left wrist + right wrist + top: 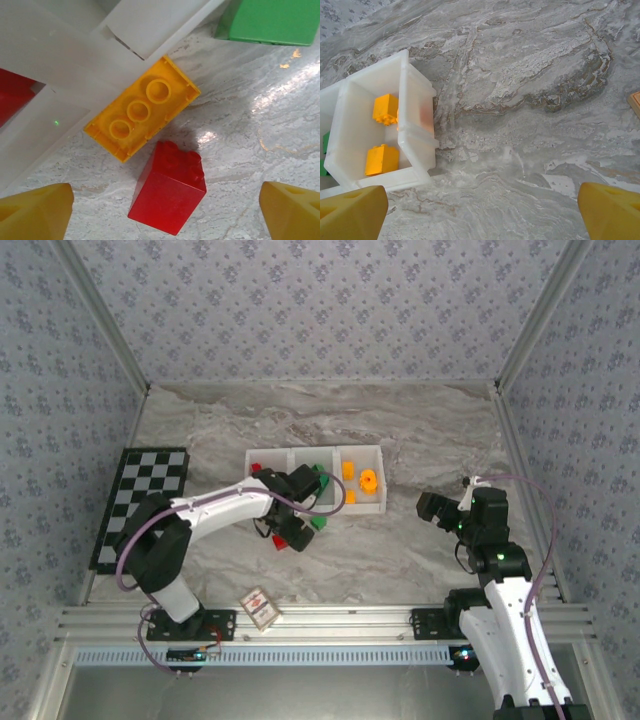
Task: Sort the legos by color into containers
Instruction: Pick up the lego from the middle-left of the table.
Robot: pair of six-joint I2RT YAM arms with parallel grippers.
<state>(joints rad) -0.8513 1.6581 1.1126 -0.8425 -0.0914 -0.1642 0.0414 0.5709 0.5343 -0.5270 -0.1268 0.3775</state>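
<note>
My left gripper (292,523) hangs open just in front of the white containers (262,456). In the left wrist view its yellow fingertips (35,212) stand wide apart, either side of a red lego (167,192) lying on the table and touching neither. An orange-yellow lego (142,107) lies studs-down against the tray wall (75,75), and a green lego (270,20) lies farther off. The left bin holds red, the middle green, and the right bin orange legos (385,107) with a ring (368,480). My right gripper (432,508) is open over bare table, right of the tray.
A black-and-white checkerboard (140,505) lies at the far left. A small red-patterned card (259,605) sits near the front edge between the arm bases. Metal rails and patterned walls bound the marble table (420,430).
</note>
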